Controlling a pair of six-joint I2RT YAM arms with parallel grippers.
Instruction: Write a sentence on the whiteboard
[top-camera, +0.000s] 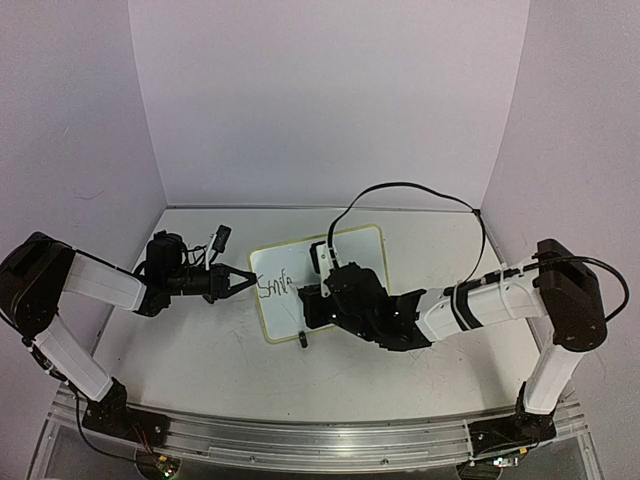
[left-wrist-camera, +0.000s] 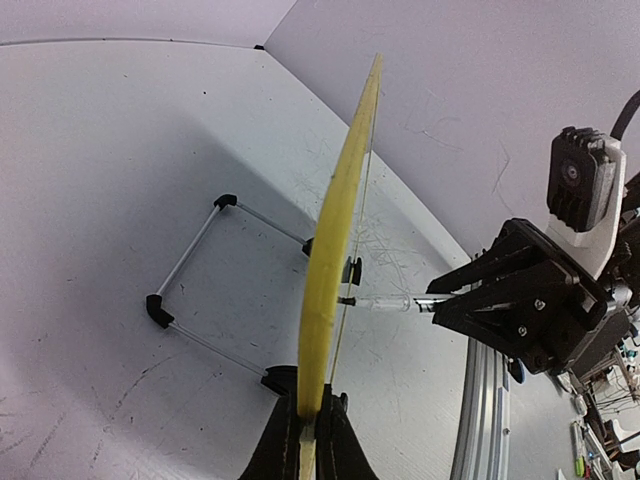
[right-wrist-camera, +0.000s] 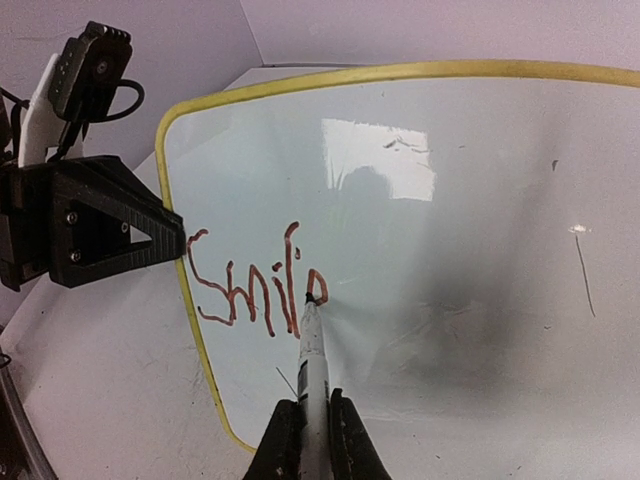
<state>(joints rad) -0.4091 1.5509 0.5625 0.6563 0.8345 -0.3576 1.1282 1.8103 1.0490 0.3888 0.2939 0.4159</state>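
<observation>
White: one whiteboard (top-camera: 355, 252) — left pincer (top-camera: 244, 283) clamps rim | right pincer (right-wrist-camera: 312, 420) clamps one marker (right-wrist-camera: 313, 360)

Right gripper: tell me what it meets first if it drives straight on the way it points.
The whiteboard. The right gripper clamps a marker whose tip touches the board's face just after the written letters, so pushing on would likely only press the tip harder into it.

I see a white desk (top-camera: 210, 350) with thin grey scuffs (left-wrist-camera: 395, 245) on it. Pale walls (top-camera: 330, 100) stand at the back and both sides of the desk. A shiny metal rail (top-camera: 320, 440) runs along the desk's near edge. A black cable (top-camera: 410, 184) loops above the desk's far side.
</observation>
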